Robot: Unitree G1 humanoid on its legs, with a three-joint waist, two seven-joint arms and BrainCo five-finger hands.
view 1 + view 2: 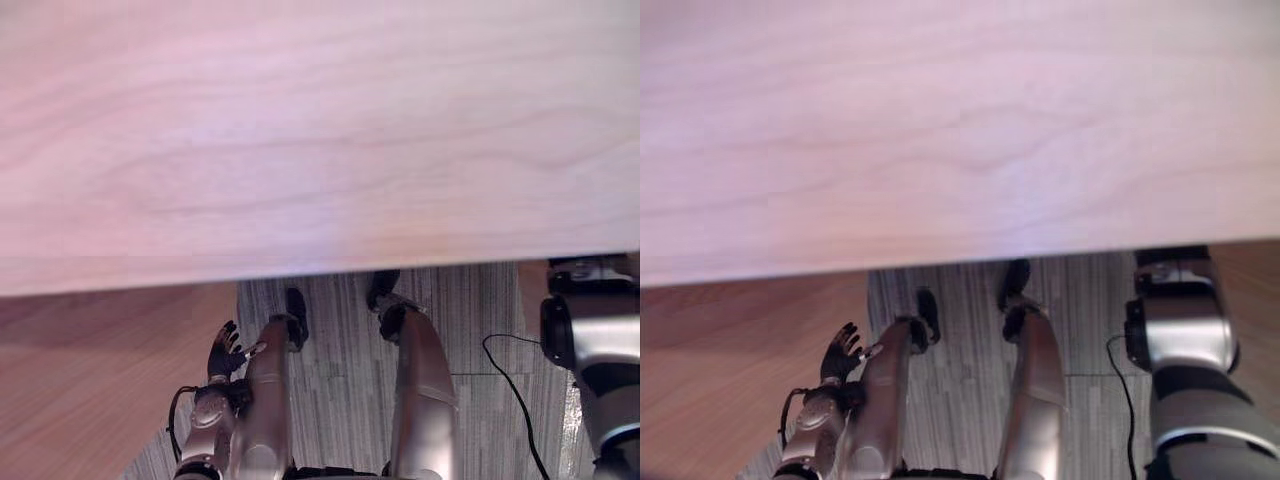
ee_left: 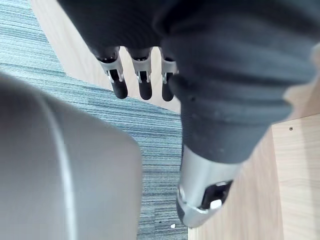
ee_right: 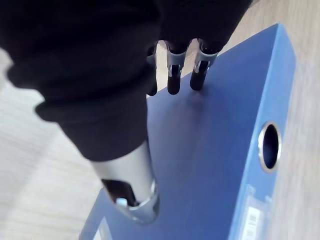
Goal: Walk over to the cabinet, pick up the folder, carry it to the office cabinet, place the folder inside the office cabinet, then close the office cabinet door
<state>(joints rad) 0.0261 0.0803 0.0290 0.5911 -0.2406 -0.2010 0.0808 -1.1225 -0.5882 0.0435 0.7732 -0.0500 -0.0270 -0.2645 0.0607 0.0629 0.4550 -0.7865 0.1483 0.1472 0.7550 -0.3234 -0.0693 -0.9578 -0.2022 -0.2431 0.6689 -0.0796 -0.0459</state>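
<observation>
Right hand (image 3: 115,60) is reaching over the blue folder (image 3: 210,150). My fingers (image 3: 173,82) are lying straight, dark tips at the folder's cover, and the thumb is sitting apart over the same cover nearer the wrist. Nothing is curled round it, so I'm not gripping. Can't tell if the tips are actually pressing on it or just above.

The folder is lying flat on a pale wood surface (image 3: 30,165) with its spine facing sideways. The spine is showing a metal-ringed finger hole (image 3: 269,146) and a white label (image 3: 252,217) below it. The label's print is too small to read.

Left hand (image 1: 226,352) is hanging low on the left beside the leg, fingers relaxed and spread, holding nothing, over grey striped carpet (image 1: 340,390).

From the head, a wide pale wood top (image 1: 320,130) is taking up the far part of the scene, with its near edge crossing left to right above the carpet.
</observation>
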